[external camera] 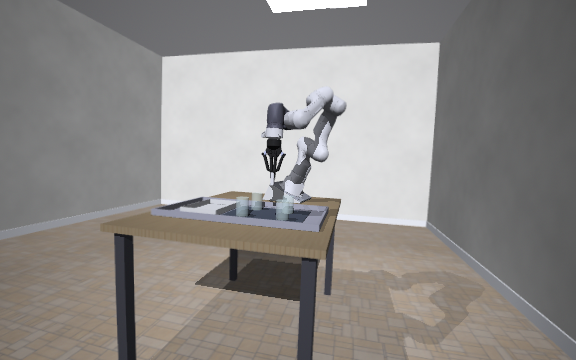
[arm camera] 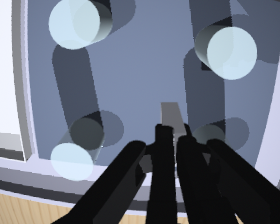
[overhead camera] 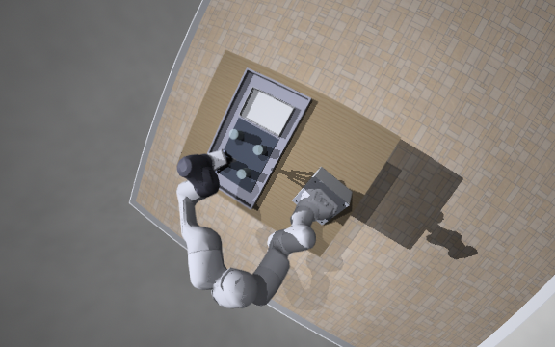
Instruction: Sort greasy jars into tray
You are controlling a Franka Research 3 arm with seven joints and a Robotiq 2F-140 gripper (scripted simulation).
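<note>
We have the gripper (overhead camera: pixel 227 162) (external camera: pixel 272 177) (arm camera: pixel 168 115) narrow, its fingers together on nothing, above the mat (overhead camera: pixel 245 159) (external camera: pixel 263 215) (arm camera: pixel 141 60). Closed like this, it makes a slim probe that can fit between jars, which probably suits a push test better than spread fingers.

As the exterior view has it, the near left jar (overhead camera: pixel 233 134) (external camera: pixel 242 206) (arm camera: pixel 73 161), far left jar (overhead camera: pixel 257 149) (external camera: pixel 257 201) (arm camera: pixel 74 23), near right jar (external camera: pixel 282 210) and far right jar (overhead camera: pixel 242 173) (external camera: pixel 288 202) (arm camera: pixel 232 53) all stand upright on the mat. The gaps leave us room to approach each one separately.

The white tray (overhead camera: pixel 268 113) (external camera: pixel 210 208) (arm camera: pixel 1 75) sits left of the mat on the steel top (overhead camera: pixel 275 88) (external camera: pixel 314 220) (arm camera: pixel 275 100), with no jar inside, so any greasy jar has only a short carry left. Looks cannot tell us which are slippery; we judge that testing is the step in hand. A low, gentle push should suit: too high could tip a jar, and too hard could slide it into its neighbour.
</note>
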